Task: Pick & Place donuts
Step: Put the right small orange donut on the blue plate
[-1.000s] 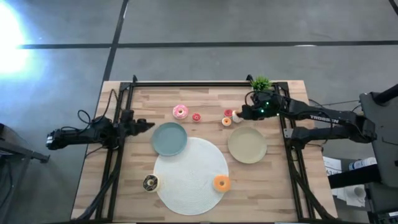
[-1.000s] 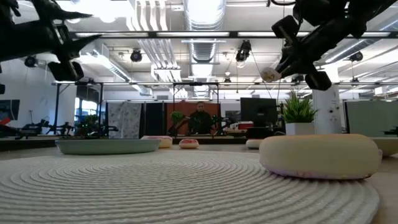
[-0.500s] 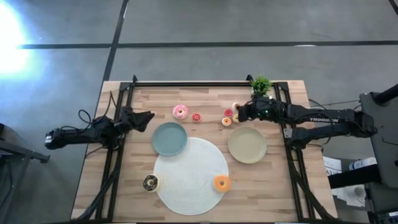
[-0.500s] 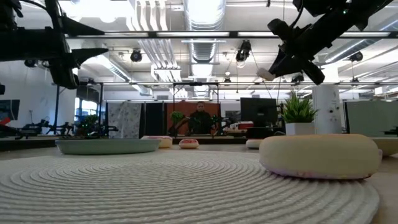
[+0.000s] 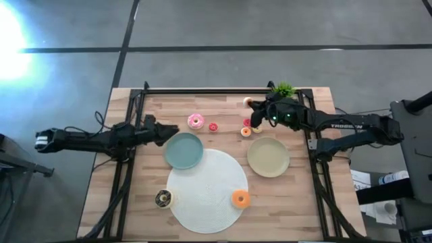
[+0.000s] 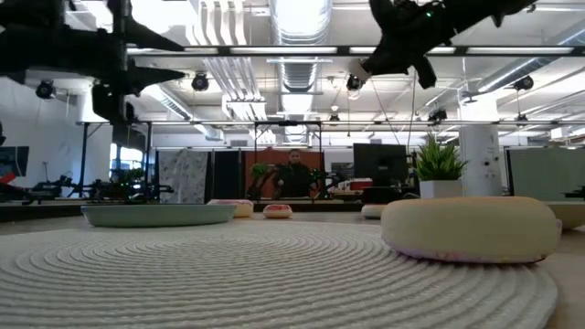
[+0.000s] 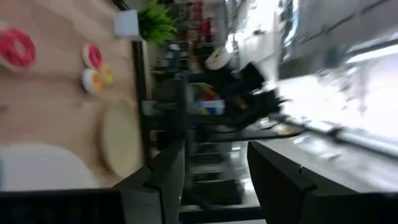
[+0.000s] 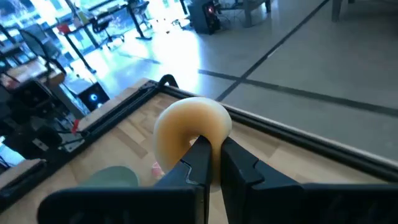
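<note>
A pale wooden table (image 5: 142, 202) with a black frame stands on a grey floor, with an open office hall behind it. The right pincer (image 8: 208, 163) hangs above the table's far edge, near a small green potted plant (image 5: 283, 90), its fingers closed on a small pale yellow ring donut (image 8: 191, 129). Just beside it on the table lie a tiny red donut (image 5: 247, 123) and a tiny orange donut (image 5: 246, 131). A pink-frosted donut (image 5: 196, 121) and another tiny red donut (image 5: 213, 127) lie farther left. The left pincer (image 7: 214, 163) hovers by the table's left side, next to a round teal plate (image 5: 183, 150), its fingers parted and holding nothing. A round beige plate (image 5: 268, 156) sits on the right. On a big white woven round mat (image 5: 206, 192), an orange donut (image 5: 240, 198) lies at the near right edge and a dark brown donut (image 5: 163, 198) at its near left edge.
</note>
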Tool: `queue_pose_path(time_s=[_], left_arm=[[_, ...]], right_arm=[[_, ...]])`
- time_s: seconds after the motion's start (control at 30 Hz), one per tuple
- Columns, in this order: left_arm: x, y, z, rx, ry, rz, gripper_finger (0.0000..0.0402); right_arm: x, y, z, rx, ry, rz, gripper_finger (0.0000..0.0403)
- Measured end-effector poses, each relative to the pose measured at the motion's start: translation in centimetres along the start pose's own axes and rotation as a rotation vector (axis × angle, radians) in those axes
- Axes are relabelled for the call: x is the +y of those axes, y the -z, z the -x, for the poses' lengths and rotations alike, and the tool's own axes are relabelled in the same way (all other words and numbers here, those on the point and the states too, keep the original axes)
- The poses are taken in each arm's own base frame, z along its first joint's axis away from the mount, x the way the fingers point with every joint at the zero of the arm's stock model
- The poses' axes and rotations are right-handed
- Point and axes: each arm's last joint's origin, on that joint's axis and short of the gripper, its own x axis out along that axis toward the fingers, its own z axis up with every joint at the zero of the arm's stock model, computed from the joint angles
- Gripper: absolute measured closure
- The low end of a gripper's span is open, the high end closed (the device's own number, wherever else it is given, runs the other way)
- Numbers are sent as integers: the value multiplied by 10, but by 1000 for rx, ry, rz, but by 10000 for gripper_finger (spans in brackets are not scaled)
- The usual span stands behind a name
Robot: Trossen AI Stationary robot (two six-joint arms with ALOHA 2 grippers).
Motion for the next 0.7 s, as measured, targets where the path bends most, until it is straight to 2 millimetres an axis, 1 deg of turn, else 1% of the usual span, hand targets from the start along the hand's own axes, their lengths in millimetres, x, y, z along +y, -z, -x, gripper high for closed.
queue_pose_path(time_s=[0.07,0.1,0.17,0.23,0.33,0.47,0.6,0.7], left_arm=[[-9,0,-6,5,-24,-80,252],[-11,1,-8,11,-41,-93,252],[-16,1,-12,28,-52,-72,252],[-26,1,-15,56,-9,-35,252],[-26,1,-18,90,-4,0,252],[-28,-1,-20,97,63,35,252],[-27,-4,-21,110,98,82,252],[-30,-7,-21,104,128,111,252]], right_arm=[[8,-2,-7,28,0,45,390],[12,-2,-11,43,-1,73,390],[24,-1,-16,61,-1,149,390],[39,-1,-21,45,22,256,390],[63,-4,-26,0,87,445,390],[95,-9,-32,-46,157,697,390],[121,-17,-36,-111,136,894,390],[139,-23,-38,-190,124,1006,390]])
